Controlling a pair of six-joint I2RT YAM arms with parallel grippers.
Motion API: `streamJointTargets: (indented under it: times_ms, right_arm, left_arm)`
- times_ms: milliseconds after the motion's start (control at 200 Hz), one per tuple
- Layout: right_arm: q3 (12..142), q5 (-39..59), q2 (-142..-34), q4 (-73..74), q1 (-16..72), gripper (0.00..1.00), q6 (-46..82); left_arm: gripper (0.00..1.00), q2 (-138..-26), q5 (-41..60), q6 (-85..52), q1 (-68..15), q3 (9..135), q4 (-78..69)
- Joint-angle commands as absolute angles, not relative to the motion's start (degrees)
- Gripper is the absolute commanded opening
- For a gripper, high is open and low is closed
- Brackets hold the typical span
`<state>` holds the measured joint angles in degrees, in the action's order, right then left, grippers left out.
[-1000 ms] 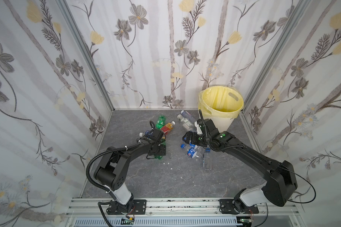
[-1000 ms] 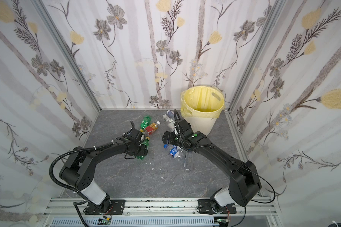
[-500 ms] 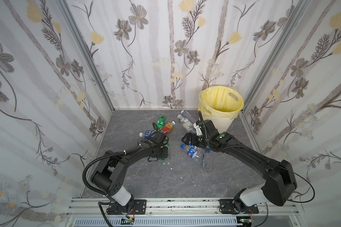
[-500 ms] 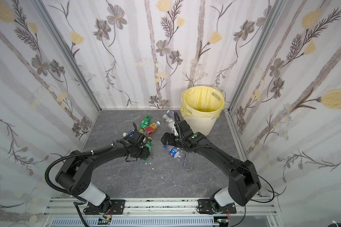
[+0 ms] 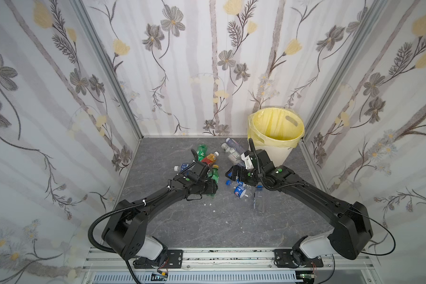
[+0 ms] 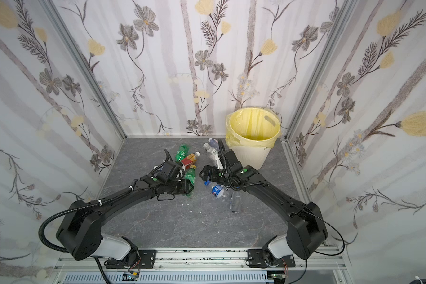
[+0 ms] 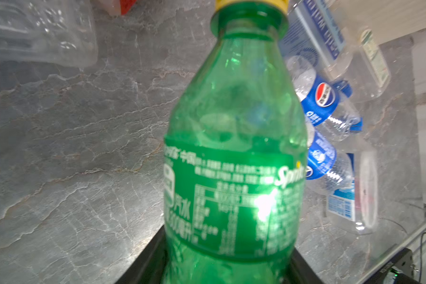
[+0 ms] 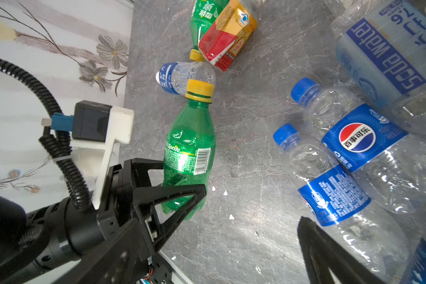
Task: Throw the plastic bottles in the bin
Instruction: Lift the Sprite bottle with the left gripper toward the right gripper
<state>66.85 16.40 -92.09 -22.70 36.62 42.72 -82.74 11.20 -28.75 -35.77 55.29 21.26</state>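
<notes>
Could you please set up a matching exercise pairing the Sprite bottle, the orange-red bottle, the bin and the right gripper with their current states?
Things:
1. green Sprite bottle
2. orange-red bottle
3. bin
4. right gripper

States:
A. open, holding nothing
B. upright, yellow liner inside
C. gripped by the left gripper
D. lying flat, not gripped

Pairs: 1-C, 2-D, 3-B, 4-A

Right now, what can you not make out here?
Bottom of the bin: near wall hides it, both top views.
Base of the green Sprite bottle: cut off by the bottom edge, left wrist view.
Second finger of the right gripper: partly outside the frame, right wrist view.
</notes>
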Motion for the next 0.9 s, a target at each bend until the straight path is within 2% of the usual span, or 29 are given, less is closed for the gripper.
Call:
streamJointTargets:
  times_ms: [0,315,894]
  right_arm:
    - [67.9,17.9,-92.3,-19.6,36.6,1.00,46.2]
    - [70.8,20.6,-94.1,-16.8,36.6,0.92,49.5]
    - [72.6,21.5,-96.5,-14.2,36.6,0.84,52.5]
  left_arm:
    - [0.51,-80.8,13.0,-31.2,-36.3,56.4,18.9]
    - [0.51,-78.1,13.2,-31.9,-37.6,58.8,17.5]
    - [0.51,-77.4,15.3,-30.7,-40.2,61.9,17.1]
